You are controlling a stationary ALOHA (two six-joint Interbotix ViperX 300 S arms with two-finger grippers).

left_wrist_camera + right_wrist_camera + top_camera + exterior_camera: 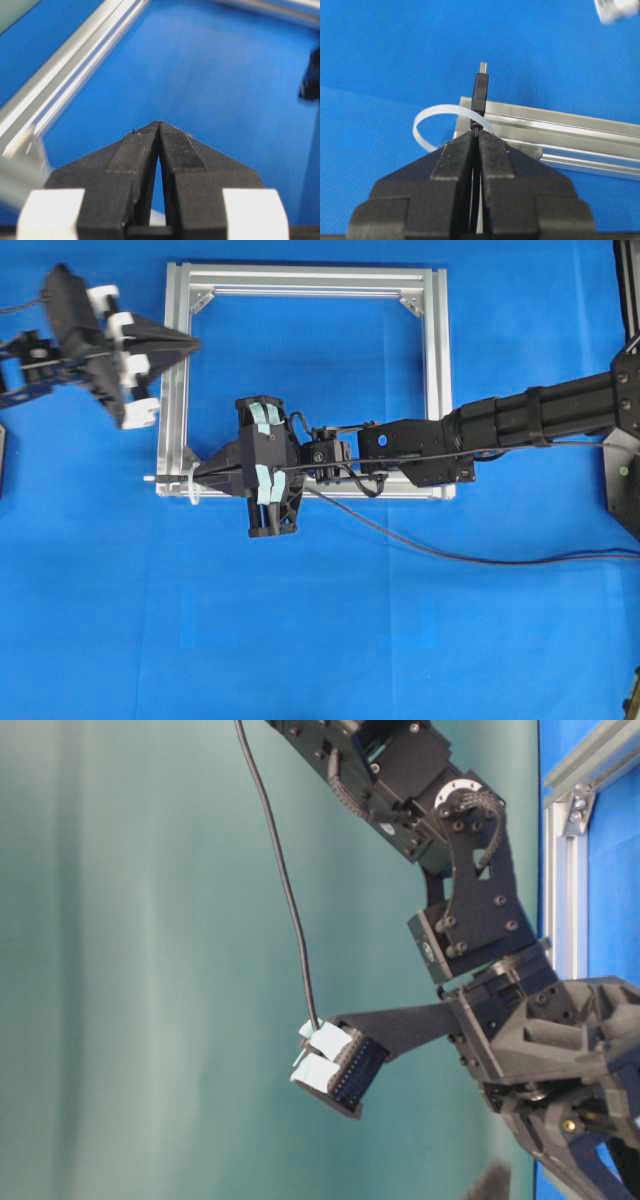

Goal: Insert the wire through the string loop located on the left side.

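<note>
From overhead, the right hand [205,475] sits at the lower left corner of the silver frame [434,380], pinching the wire [420,543], which trails right across the blue surface [320,640]. The string loop [192,490] is plainly visible. The left hand [185,343] is pressed shut at upper left. The table-level view shows mostly arm parts. The left wrist view shows fingers [135,155] together on nothing. In the right wrist view, the plug pokes up past the loop [427,120]; whether it goes through is unclear.
</note>
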